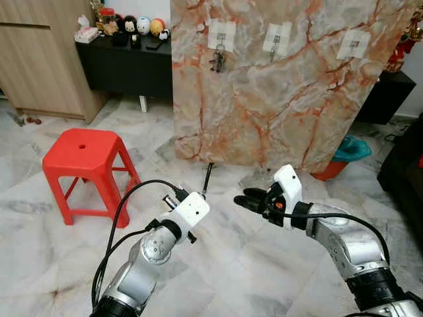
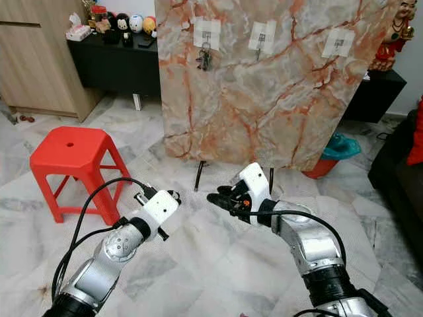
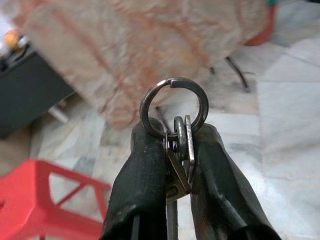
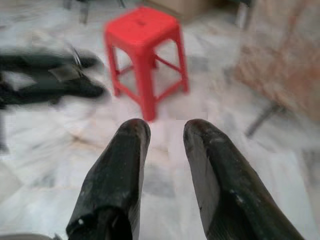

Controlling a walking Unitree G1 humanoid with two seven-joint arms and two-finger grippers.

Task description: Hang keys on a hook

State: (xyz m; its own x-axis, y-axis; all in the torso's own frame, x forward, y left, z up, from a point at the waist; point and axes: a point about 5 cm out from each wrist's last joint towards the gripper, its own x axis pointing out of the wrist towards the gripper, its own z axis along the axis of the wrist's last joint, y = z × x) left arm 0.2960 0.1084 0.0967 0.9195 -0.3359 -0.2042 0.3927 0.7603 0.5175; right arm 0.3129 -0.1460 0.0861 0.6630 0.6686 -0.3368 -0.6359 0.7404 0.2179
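Left gripper [image 3: 172,150] raised forward, jaws clamped on the keys [image 3: 176,150], ring [image 3: 173,107] standing above fingertips; right gripper [image 4: 167,137] level beside it, pointing inward, jaws apart, holding nothing

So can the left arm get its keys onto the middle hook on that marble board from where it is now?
Probably not yet. The left gripper holds the keys high over the floor, well short of the middle hook. Nothing stands between them.

Left end effector [image 3: 172,150] raised forward, fingers pinched closed; right end effector [image 4: 165,145] level, fingers parted
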